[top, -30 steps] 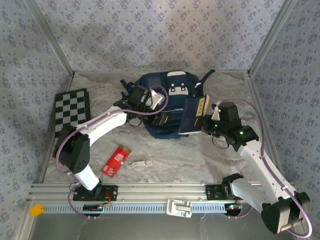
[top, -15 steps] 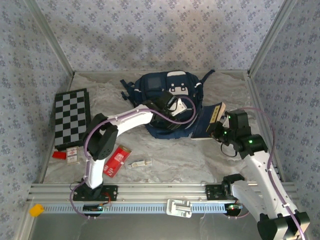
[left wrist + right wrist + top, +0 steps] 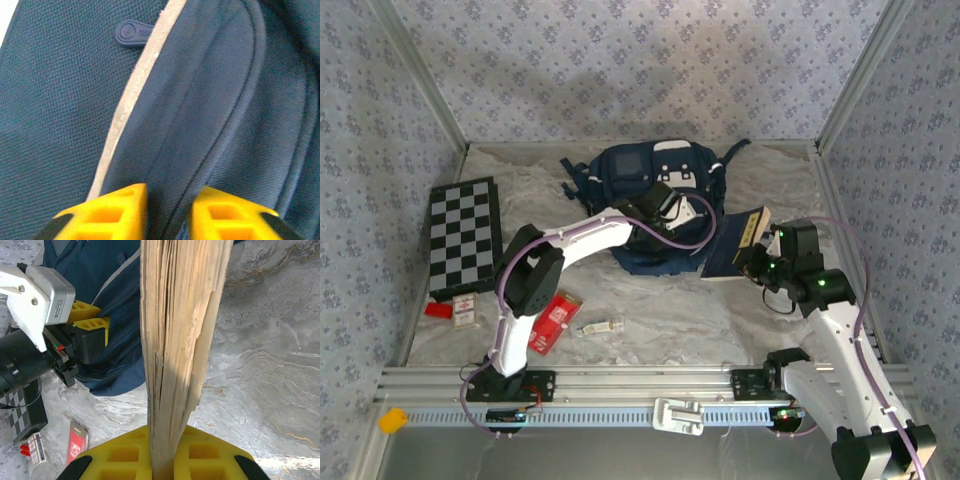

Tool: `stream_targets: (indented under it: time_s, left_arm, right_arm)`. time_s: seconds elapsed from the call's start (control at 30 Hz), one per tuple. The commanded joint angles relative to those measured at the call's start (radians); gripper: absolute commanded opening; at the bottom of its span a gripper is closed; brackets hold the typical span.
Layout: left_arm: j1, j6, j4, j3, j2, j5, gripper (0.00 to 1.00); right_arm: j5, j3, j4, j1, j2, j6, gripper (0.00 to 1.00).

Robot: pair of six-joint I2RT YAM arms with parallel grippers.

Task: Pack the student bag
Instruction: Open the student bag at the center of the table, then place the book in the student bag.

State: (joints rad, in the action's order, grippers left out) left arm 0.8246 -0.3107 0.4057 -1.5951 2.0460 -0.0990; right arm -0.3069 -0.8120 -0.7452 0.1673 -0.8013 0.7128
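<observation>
The navy student bag lies flat at the back middle of the table, white patch on top. My left gripper is pressed onto its front middle part. In the left wrist view its yellow fingers stand close together with a ridge of the bag's navy fabric pinched between them, beside a pale stripe. My right gripper is shut on a thick dark blue book held on edge just right of the bag. In the right wrist view its cream pages rise from between the pads.
A folded chessboard lies at the left wall, with small card packs below it. A red packet and a small clear item lie near the front rail. Bare marbled table stretches right of the book.
My left gripper came down at the bag's front middle and closed on the fabric. The right gripper drew the book back to the right, off the bag.
</observation>
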Motion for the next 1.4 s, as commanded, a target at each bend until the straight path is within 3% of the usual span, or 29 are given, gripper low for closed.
stream_targets:
  time_s: [0.0, 0.13, 0.37, 0.53, 0.93, 1.1, 1.37]
  left_arm:
    - [-0.01, -0.004, 0.019, -0.06, -0.005, -0.027, 0.15]
    - [-0.011, 0.002, 0.043, -0.096, -0.052, -0.059, 0.0]
    - [-0.031, 0.034, 0.102, -0.206, -0.131, -0.07, 0.0]
    - [-0.044, 0.071, 0.131, -0.291, -0.15, -0.09, 0.0]
    - [-0.091, 0.18, 0.127, -0.348, -0.219, 0.002, 0.0]
    - [-0.093, 0.198, 0.134, -0.35, -0.223, 0.021, 0.0]
    - [-0.111, 0.232, 0.134, -0.349, -0.232, 0.032, 0.0]
  right_arm:
    - [-0.027, -0.017, -0.002, -0.011, 0.012, -0.029, 0.0]
    - [-0.022, -0.036, -0.031, -0.013, 0.024, -0.035, 0.0]
    - [-0.014, -0.041, -0.032, -0.014, 0.028, -0.012, 0.0]
    - [-0.107, -0.018, 0.074, 0.004, -0.031, 0.016, 0.0]
    - [-0.103, -0.054, 0.542, 0.235, -0.369, 0.078, 0.0]
    - [-0.08, -0.09, 0.794, 0.275, -0.557, 0.114, 0.0]
    - [-0.074, -0.16, 0.982, 0.245, -0.854, 0.141, 0.05]
